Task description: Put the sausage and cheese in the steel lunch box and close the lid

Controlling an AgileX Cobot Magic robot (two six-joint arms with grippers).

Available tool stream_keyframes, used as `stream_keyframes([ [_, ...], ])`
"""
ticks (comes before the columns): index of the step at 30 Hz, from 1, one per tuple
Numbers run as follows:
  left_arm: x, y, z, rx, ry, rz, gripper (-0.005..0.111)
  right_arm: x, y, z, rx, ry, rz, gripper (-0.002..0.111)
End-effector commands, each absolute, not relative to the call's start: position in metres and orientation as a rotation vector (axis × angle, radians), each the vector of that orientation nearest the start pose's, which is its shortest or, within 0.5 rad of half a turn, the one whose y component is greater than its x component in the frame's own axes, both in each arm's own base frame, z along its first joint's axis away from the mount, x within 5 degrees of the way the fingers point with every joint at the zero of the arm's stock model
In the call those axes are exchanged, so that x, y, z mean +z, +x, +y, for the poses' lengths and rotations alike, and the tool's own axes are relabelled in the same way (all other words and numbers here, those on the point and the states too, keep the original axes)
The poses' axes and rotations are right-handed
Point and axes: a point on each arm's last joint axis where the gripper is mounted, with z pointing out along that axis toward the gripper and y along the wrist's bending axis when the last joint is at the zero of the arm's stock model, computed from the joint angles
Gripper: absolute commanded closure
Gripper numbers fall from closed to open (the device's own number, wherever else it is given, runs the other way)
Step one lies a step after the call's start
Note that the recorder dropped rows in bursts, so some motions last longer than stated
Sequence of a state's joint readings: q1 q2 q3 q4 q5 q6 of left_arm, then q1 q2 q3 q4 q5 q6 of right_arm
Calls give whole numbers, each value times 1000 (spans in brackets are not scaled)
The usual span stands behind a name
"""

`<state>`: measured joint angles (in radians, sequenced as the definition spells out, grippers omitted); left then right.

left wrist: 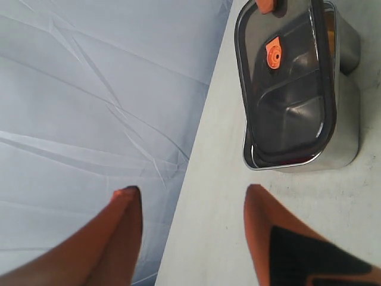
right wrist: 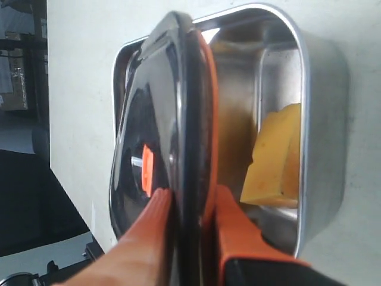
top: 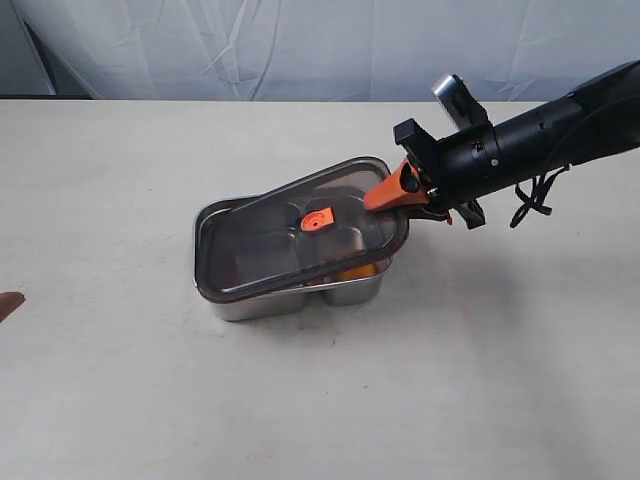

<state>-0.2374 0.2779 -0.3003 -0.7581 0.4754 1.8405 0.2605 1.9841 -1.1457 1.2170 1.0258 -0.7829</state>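
The steel lunch box [top: 262, 303] stands mid-table. The dark smoky lid [top: 290, 235] with its orange tab [top: 316, 220] lies tilted over it, low at the left end and raised at the right. My right gripper [top: 385, 195] is shut on the lid's raised right edge, one finger above and one below [right wrist: 191, 193]. The yellow cheese [right wrist: 274, 156] leans in the smaller compartment, showing as orange under the lid [top: 357, 270]. The sausage is hidden under the dark lid. My left gripper [left wrist: 193, 193] is open and empty, off the table's left edge, one fingertip [top: 8, 303] showing.
A wrinkled pale sheet [top: 300, 45] hangs behind the table's far edge. The right arm [top: 540, 140] reaches in from the upper right, with a cable loop [top: 533, 197] hanging from it. Bare tabletop [top: 320, 400] surrounds the box.
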Motion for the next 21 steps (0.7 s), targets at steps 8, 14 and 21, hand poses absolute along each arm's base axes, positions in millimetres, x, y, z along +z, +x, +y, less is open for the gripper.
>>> stream_keyframes([
  [8, 265, 60, -44, 339, 1309, 1253, 56, 152, 334, 158, 1254, -428, 2722, 50],
  [14, 265, 60, -44, 339, 1309, 1253, 56, 151, 333, 157, 1247, -445, 2729, 54],
  [21, 265, 60, -44, 339, 1309, 1253, 56, 149, 330, 155, 1198, -517, 2756, 82],
])
